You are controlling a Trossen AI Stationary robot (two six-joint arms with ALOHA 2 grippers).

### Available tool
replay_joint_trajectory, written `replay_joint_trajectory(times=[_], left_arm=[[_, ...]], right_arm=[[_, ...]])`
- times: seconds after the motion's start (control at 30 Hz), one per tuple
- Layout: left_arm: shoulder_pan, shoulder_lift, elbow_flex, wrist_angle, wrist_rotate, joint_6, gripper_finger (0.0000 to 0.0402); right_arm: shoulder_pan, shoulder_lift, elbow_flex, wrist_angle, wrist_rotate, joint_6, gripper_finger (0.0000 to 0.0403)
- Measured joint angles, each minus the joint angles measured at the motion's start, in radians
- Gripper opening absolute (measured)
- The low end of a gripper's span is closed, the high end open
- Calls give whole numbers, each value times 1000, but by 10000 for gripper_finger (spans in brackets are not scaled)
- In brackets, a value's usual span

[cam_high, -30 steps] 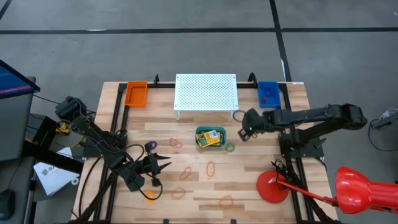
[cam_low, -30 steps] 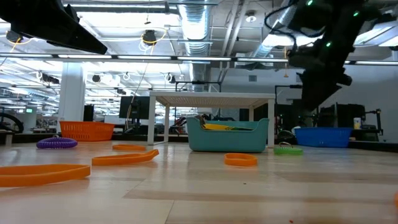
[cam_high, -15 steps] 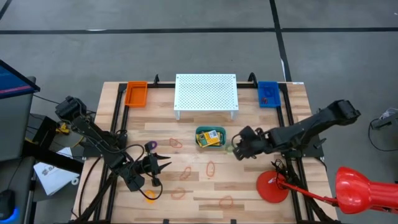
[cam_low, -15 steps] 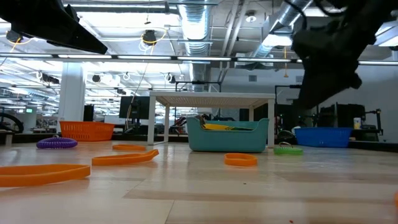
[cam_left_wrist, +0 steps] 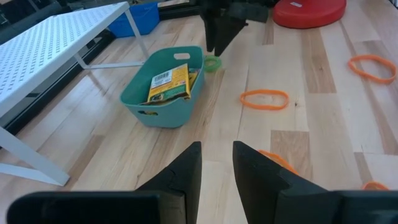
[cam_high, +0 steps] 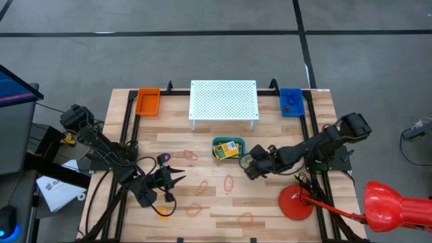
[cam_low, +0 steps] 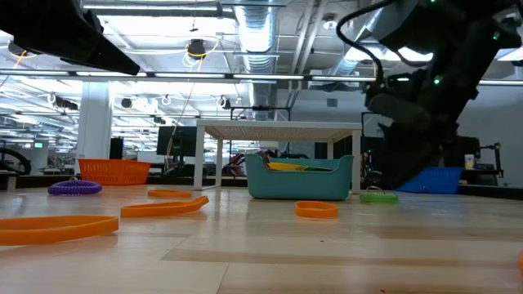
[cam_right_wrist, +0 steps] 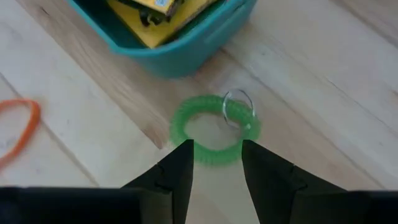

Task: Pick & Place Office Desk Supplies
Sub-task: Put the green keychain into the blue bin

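A green coiled loop (cam_right_wrist: 211, 132) with a small metal ring lies on the wood just right of the teal bin (cam_high: 217, 143), which holds yellow-and-green crayon boxes (cam_left_wrist: 169, 82). My right gripper (cam_right_wrist: 214, 163) hangs open, slanting down just over that loop, one finger on either side of its near rim, touching nothing. My left gripper (cam_high: 181, 179) waits open and empty above the table's near left. Orange rubber bands (cam_high: 228, 182) lie flat and scattered on the wood, and a purple coil (cam_high: 163, 158) lies near the left arm.
A white perforated stand (cam_high: 224, 100) is at the far middle, with an orange bin (cam_high: 148, 101) to its left and a blue bin (cam_high: 291, 101) to its right. A red round disc (cam_high: 297, 202) lies at the near right. More orange bands (cam_high: 245, 218) lie near the front edge.
My right gripper has swung from beside the stand toward the table's near edge and left, sinking and tipping further down until it hangs over the green loop by the teal bin. Its fingers have stayed apart.
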State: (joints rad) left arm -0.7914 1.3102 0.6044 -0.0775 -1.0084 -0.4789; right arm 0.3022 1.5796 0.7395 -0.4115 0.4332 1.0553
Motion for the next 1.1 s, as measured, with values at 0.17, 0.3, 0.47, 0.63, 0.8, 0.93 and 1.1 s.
replay_joint_trajectory(times=[0.17, 0.3, 0.47, 0.63, 0.8, 0.93, 1.1], left_arm=[[0, 0, 0, 7, 0, 1, 85], [0, 0, 0, 8, 0, 1, 85], [0, 0, 0, 8, 0, 2, 85], [0, 0, 0, 8, 0, 2, 85], [0, 0, 0, 9, 0, 3, 85], [0, 0, 0, 10, 0, 3, 85], [0, 0, 0, 11, 0, 3, 85]], right_arm=[[-18, 14, 2, 16, 44, -44, 133], [-34, 13, 1, 11, 68, -80, 133], [-57, 43, 0, 12, 63, -111, 133], [-69, 77, 2, 18, 54, -120, 133], [-69, 78, 2, 18, 42, -116, 114], [-68, 76, 1, 19, 39, -116, 60], [-41, 75, 1, 26, 51, -100, 13]])
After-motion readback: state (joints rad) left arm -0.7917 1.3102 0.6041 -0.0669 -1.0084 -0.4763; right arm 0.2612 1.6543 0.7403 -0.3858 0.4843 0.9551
